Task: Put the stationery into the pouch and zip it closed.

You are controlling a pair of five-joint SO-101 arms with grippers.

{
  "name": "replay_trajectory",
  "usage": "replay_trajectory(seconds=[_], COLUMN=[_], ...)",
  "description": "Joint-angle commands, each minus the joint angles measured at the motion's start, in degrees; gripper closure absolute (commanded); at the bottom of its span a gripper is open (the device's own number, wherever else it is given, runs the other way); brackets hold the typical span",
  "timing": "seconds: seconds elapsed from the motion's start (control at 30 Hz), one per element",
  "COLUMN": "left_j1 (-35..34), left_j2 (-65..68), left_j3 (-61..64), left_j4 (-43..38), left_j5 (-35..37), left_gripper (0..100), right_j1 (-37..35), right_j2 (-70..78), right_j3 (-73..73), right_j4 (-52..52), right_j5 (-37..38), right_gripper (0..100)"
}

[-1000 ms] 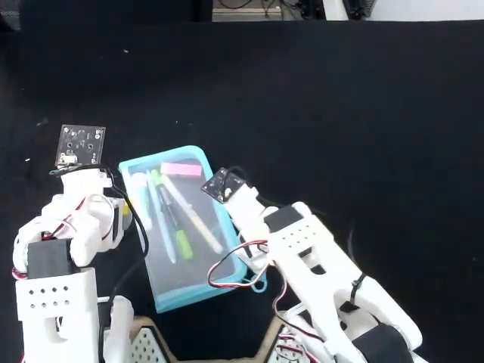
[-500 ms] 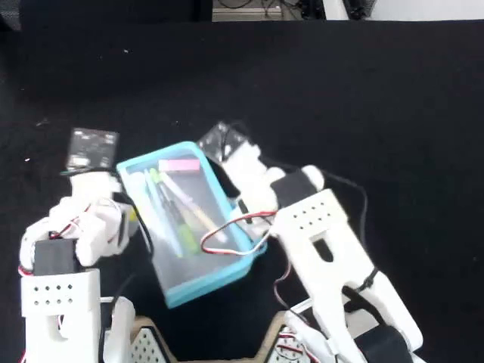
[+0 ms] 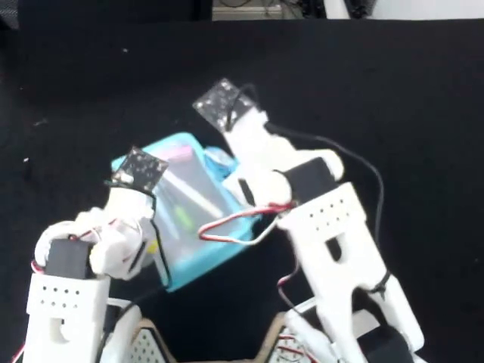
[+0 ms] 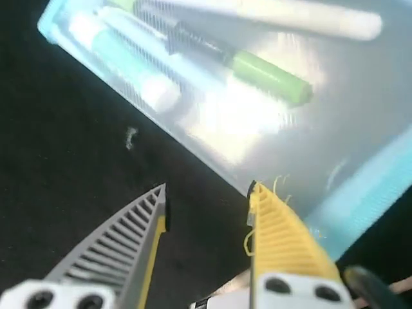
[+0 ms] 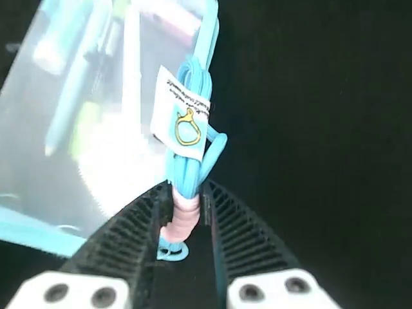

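The teal-edged clear pouch (image 3: 198, 234) lies slanted between the two arms, with pens and a pink eraser (image 3: 179, 153) inside it. My right gripper (image 5: 185, 190) is shut on the teal zipper-pull cord (image 5: 191, 122), which carries a white tag, partway along the pouch's right edge. My left gripper (image 4: 207, 190) hangs open just off the pouch's long left edge (image 4: 193, 151), touching nothing. Through the clear side I see a green highlighter (image 4: 270, 77), a white pen (image 4: 290, 16) and a teal pen (image 4: 122, 61).
The table is covered in black cloth (image 3: 393, 98). The left arm's body (image 3: 64, 280) and the right arm's body (image 3: 340, 242) crowd the near edge. A red-and-white cable (image 3: 234, 223) from the right arm drapes across the pouch.
The right gripper has travelled along the pouch's right edge from the near end toward the far corner. The pouch has turned and shifted. The left arm has swung in over its left side.
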Motion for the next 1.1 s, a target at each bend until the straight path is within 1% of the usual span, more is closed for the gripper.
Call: replay_trajectory(seconds=[0.0, 0.1, 0.2, 0.3, 0.37, 0.43, 0.7, 0.8, 0.9, 1.07], left_j1=[0.75, 0.75, 0.75, 0.75, 0.75, 1.27, 13.32, 15.96, 16.92, 15.08], left_j2=[-0.53, -0.53, -0.53, -0.53, -0.53, -0.53, -0.53, -0.53, -0.53, -0.53], left_j3=[-8.84, -13.93, -18.68, -22.02, -23.25, -23.08, -19.74, -19.74, -19.74, -18.77], left_j4=[3.96, 8.0, 11.25, 13.01, 13.27, 13.27, 13.36, 13.27, 13.19, 13.19], left_j5=[-0.44, -0.44, -0.35, -0.35, 1.05, 1.67, 1.76, 4.92, 6.59, 6.42], left_gripper=[79, 79, 79, 76, 74, 74, 74, 74, 74, 74], right_j1=[-1.32, -1.32, -1.32, -1.32, -1.32, -1.32, -1.23, -1.23, -1.14, -1.14], right_j2=[0.04, 0.04, 1.27, 5.23, 8.48, 11.12, 14.64, 14.81, 14.81, 14.81], right_j3=[-7.69, -10.51, -12.35, -14.99, -17.01, -19.21, -26.24, -28.26, -29.76, -31.52], right_j4=[-0.09, -0.09, -0.09, -0.09, 0.09, 0.26, 1.05, 3.08, 4.57, 6.59], right_j5=[-0.62, -2.73, -3.08, -3.52, -3.96, -4.31, -5.01, -4.92, -4.75, -4.66], right_gripper=[98.8, 98.8, 98.8, 98.8, 98.8, 98.8, 98.8, 98.8, 98.8, 98.8])
